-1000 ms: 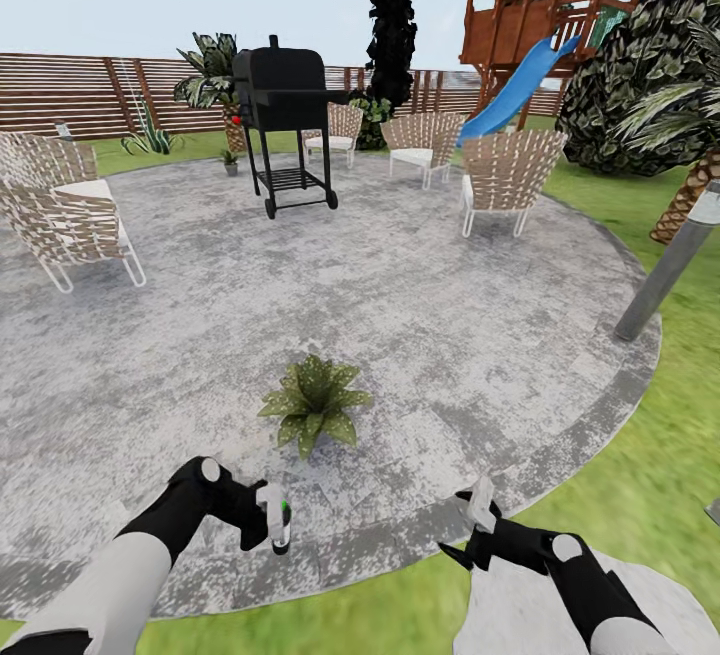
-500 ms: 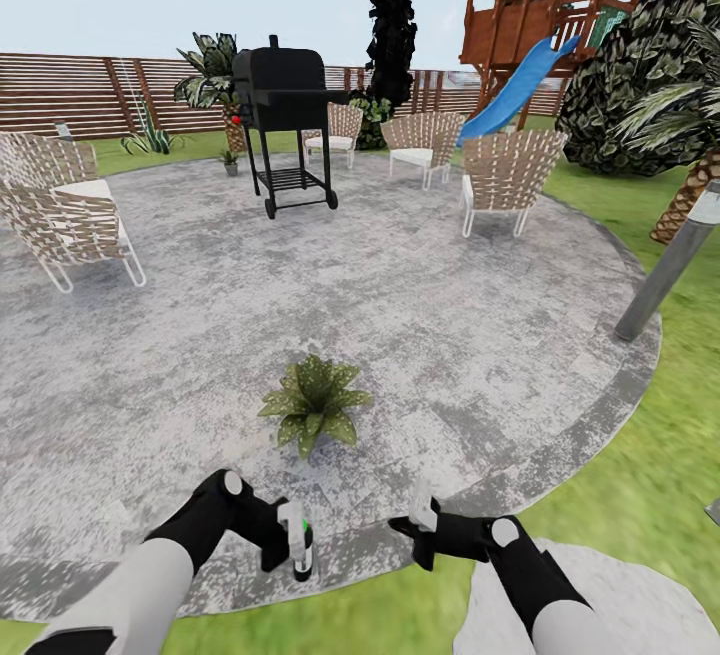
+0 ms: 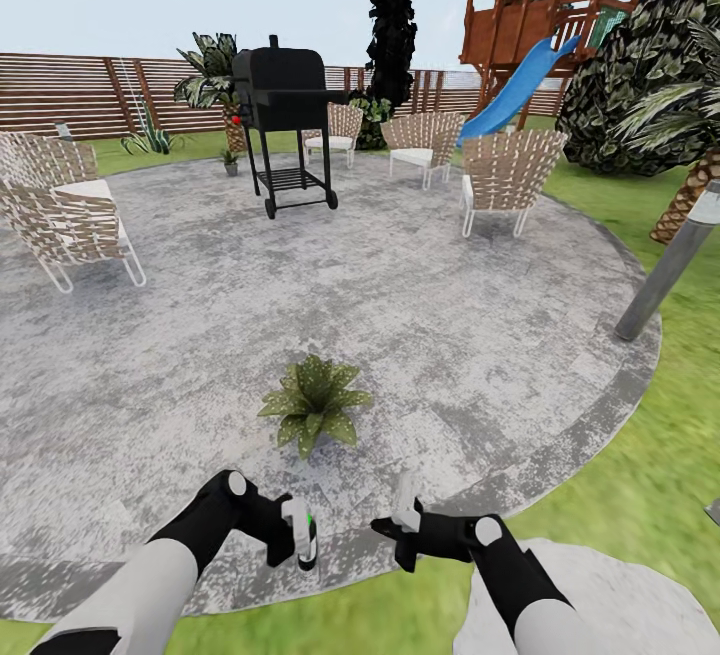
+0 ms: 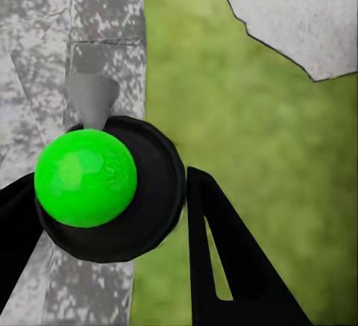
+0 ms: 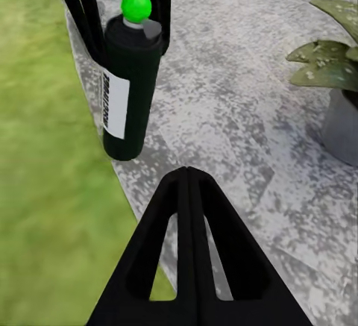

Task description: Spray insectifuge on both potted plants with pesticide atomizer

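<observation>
Two grippers sit low in your head view: the left gripper (image 3: 303, 533) pinches the dark green, white-labelled pesticide atomizer (image 5: 128, 80); the right gripper (image 3: 400, 520) has its fingers pressed together.

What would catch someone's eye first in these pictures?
The speckled potted plant sits alone near the front of the round stone patio. Just below it, the left tool holds the dark pesticide atomizer with its bright green top. Farther back stands a black grill.
</observation>
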Robot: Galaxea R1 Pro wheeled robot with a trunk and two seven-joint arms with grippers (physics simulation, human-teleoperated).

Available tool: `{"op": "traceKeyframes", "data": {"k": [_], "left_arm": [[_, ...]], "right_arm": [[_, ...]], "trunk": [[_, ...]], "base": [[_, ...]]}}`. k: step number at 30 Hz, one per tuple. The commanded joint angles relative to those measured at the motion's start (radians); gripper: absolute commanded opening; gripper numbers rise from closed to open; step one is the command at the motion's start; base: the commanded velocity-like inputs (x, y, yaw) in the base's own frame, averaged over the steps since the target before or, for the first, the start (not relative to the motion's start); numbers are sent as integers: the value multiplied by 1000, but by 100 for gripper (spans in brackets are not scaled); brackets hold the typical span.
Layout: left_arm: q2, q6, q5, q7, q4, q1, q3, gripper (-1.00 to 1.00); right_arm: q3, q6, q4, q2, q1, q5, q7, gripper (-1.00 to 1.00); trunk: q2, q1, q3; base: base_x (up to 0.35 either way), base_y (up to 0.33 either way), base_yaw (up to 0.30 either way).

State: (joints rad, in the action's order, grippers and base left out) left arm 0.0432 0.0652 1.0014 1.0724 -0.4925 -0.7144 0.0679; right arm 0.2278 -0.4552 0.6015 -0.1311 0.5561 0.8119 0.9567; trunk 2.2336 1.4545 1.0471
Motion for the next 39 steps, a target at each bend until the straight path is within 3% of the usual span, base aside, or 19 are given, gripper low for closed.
{"op": "traceKeyframes", "data": {"k": [1,17,22,28,39], "left_arm": [[2,7,9,1,0,0,7,-100],[25,41,8,-2,0,0,7,-100],[38,42,8,-2,0,0,6,-100],[52,42,7,-2,0,0,-26,-100],[83,62,6,-2,0,0,-28,-100]], "right_arm": [[8,-4,1,-7,1,7,11,-100],[8,-4,0,-20,20,6,17,-100],[8,-4,0,-35,22,6,17,-100],[8,-4,0,-40,22,6,17,-100],[8,-4,0,-43,22,6,17,-100]], "trunk": [[0,0,1],[0,0,1],[0,0,1],[0,0,1],[0,0,1]], "base": [[0,0,0],[0,0,0],[0,0,0],[0,0,0],[0,0,0]]}}
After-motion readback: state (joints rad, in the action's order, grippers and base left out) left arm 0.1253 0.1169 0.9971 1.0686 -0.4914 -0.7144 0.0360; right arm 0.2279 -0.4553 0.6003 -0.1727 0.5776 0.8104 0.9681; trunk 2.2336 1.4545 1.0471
